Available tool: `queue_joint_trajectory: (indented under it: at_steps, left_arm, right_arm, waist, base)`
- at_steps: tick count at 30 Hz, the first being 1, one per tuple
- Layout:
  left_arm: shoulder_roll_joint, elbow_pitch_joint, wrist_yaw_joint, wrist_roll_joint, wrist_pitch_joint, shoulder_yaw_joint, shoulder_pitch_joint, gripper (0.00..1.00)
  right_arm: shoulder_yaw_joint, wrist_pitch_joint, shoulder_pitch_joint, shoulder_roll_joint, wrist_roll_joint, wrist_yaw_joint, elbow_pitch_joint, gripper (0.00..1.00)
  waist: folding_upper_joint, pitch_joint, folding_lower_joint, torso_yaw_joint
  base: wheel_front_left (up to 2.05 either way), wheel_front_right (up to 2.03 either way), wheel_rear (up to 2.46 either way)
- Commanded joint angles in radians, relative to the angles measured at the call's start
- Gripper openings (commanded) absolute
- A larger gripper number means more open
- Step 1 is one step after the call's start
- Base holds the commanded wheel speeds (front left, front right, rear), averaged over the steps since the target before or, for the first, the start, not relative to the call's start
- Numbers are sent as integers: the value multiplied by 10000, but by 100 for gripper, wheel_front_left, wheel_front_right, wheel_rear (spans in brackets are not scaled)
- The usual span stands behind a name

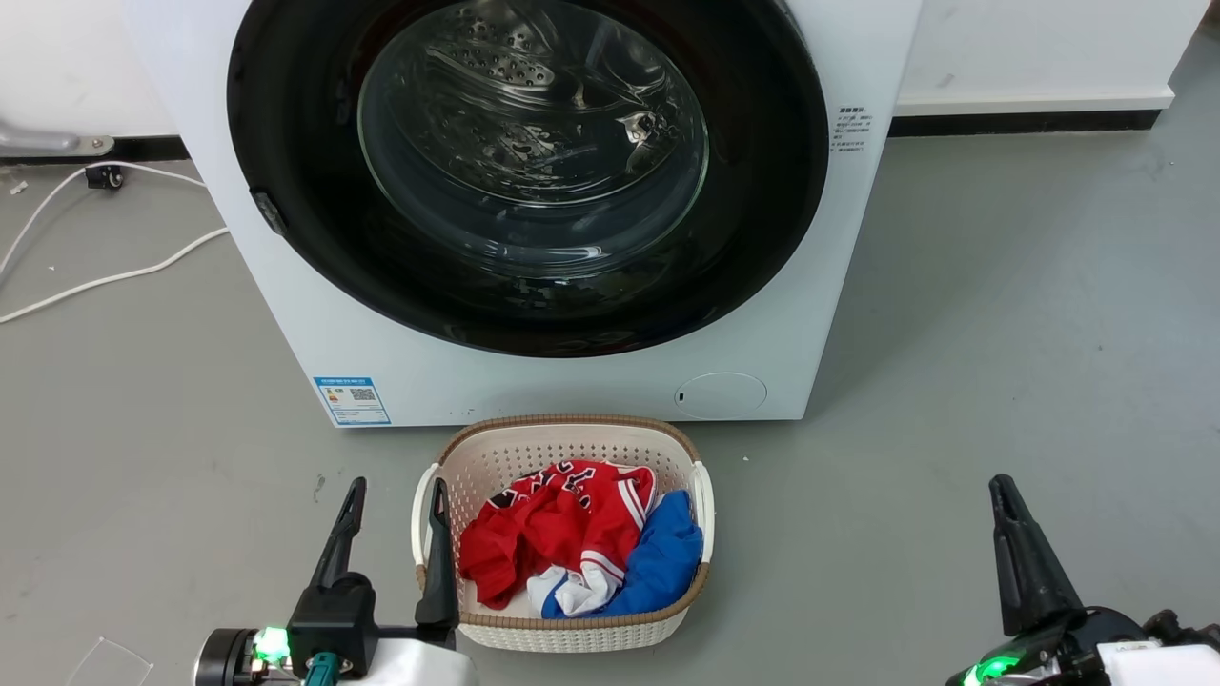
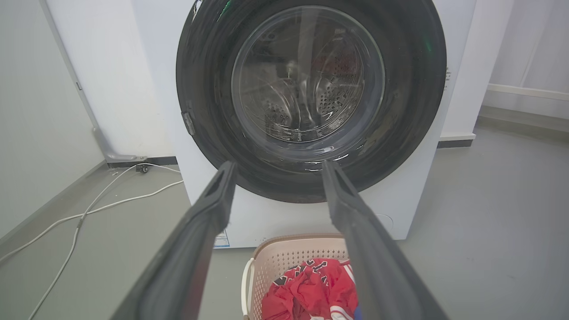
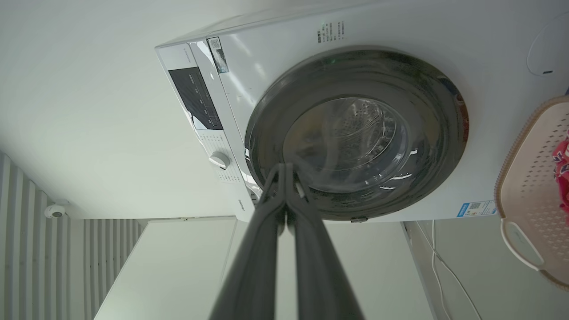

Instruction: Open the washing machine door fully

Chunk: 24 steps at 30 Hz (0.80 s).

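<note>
1. Nearest, lower left of the head view: left gripper [image 1: 398, 488]. Hangs low with fingers [image 1: 439, 543] spread wide apart, gripping nothing. Overlaps the left rim of the laundry basket [image 1: 562, 420] with one finger in that view.
2. Nearest, lower right of the head view: right gripper [image 1: 1001, 488]. Hangs low over the grey floor [image 1: 1001, 333]. Fingers pressed together along their length in the right wrist view, pinching nothing.
3. Between the two grippers: the laundry basket, cream, perforated, brown-trimmed at the rim. Stands on the floor just in front of the washing machine [image 1: 286, 314]. Holds a crumpled red garment [image 1: 562, 534], a blue garment [image 1: 667, 557] to its right and a bit of white cloth.
4. Behind the basket: the washing machine, a white box standing on the floor. Carries a blue label sticker [image 1: 352, 399] at the lower left of its front and a round filter cap [image 1: 721, 394] at the lower right.
5. On the machine's front: washing machine door [image 1: 529, 162], round, glossy black, with a clear glass bowl at centre. Lies closed, flush against the front, well apart from both grippers. Bears a small dark tab [image 1: 270, 211] on its left edge. Shows perforated steel through the glass.
6. Along the machine's top, in the right wrist view: control panel [image 3: 195, 98] with a knob [image 3: 220, 160] beside it.
7. Farthest, left of the machine: white cable [image 1: 105, 276], lying loose on the floor and running toward the wall.
</note>
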<state>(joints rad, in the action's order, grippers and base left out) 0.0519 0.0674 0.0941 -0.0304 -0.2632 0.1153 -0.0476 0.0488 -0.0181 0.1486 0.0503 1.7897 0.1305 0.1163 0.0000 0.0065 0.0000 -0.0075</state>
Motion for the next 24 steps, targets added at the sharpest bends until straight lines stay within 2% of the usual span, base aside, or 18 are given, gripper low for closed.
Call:
queue_joint_trajectory:
  at_steps: [1, 12, 17, 24]
  left_arm:
    - [-20, -37, 35, 58, -25, -40, -56, 100]
    - [-21, -112, 97, 95, -26, -50, -33, 100]
    - [-21, -237, 109, 147, -26, -78, 210, 100]
    - [-19, -407, 59, 215, -24, -48, 746, 100]
  right_arm:
    - [-92, 138, 94, -4, -21, 4, 32, 0]
    - [-313, 335, -208, -3, -350, 4, -143, 0]
    - [-522, 529, -1247, -3, -582, 4, -521, 0]
    - [-1049, 916, -3675, 183, -1046, 4, -1721, 0]
  waist:
    - [0, 5, 0, 8]
    - [0, 149, 0, 5]
    - [0, 538, 0, -8]
    - [0, 1428, 0, 137]
  base:
    - [0, 0, 0]
    - [0, 0, 0]
    - [0, 0, 0]
    - [0, 0, 0]
